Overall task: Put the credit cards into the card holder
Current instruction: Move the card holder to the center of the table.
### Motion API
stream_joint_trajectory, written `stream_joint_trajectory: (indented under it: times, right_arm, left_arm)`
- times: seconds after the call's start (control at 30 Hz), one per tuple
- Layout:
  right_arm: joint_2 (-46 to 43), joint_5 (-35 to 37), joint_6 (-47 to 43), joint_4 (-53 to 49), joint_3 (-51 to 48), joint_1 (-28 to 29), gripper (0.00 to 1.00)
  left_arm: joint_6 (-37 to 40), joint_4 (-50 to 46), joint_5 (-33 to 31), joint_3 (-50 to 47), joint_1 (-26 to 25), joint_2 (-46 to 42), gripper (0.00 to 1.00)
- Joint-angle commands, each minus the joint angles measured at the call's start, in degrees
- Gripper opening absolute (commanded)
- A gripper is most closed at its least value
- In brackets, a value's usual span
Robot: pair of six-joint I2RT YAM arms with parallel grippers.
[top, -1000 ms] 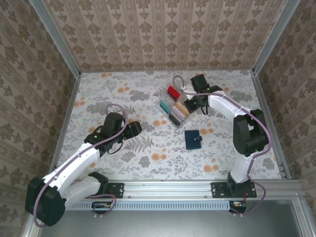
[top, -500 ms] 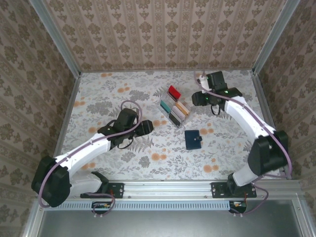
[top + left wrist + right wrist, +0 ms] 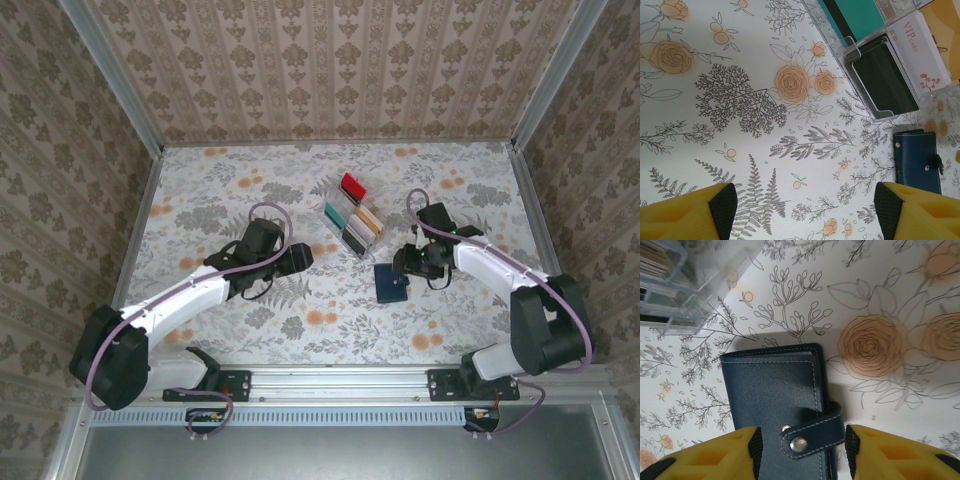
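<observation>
The credit cards stand in a clear slotted rack (image 3: 352, 222): red (image 3: 351, 186), teal (image 3: 855, 14), a dark one (image 3: 885, 77), a white VIP card (image 3: 921, 54) and tan-orange (image 3: 946, 20). The card holder (image 3: 772, 390), a navy wallet, lies closed on the table just in front of the rack, its tab (image 3: 812, 436) unsnapped. My right gripper (image 3: 803, 450) is open and low over it, the tab between its fingers. My left gripper (image 3: 806, 210) hangs open over bare tablecloth left of the card holder (image 3: 917, 160), nothing between its fingers.
A floral tablecloth (image 3: 210, 200) covers the table, with wallpapered walls and metal rails round it. The corner of the rack (image 3: 670, 285) sits close to the upper left of the wallet. Open cloth lies to the left and along the front.
My right arm swung from the right side of the rack forward and down onto the card holder, and its jaws opened. My left arm reached a little further right.
</observation>
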Motion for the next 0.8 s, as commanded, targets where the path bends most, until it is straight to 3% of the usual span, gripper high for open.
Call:
stream_joint_trajectory:
  times: [0.0,0.13,0.33,0.47,0.63,0.77]
  right_arm:
    - [3.8,-1.0,1.5,1.1,0.3,1.2,0.50]
    - [7.0,0.1,1.5,1.6,0.7,3.5,0.48]
    - [7.3,0.3,4.5,4.2,-0.3,10.2,0.30]
    - [7.1,1.7,8.9,7.4,-0.6,16.3,0.25]
    - [3.0,4.5,13.5,7.5,-0.8,19.2,0.39]
    - [-3.1,11.4,7.5,1.4,3.0,18.8,0.44]
  left_arm:
    - [-0.4,0.7,1.0,1.7,-0.3,0.4,0.76]
    - [-0.8,0.8,1.0,1.0,-0.4,-0.2,0.76]
    - [-0.9,0.3,0.9,0.6,-0.5,-0.8,0.76]
    - [-1.0,0.3,0.8,0.3,-0.6,-0.8,0.76]
    - [-1.0,-0.3,0.8,0.0,-0.8,-1.5,0.76]
    - [-0.6,-0.6,0.1,-0.5,-0.7,-2.3,0.77]
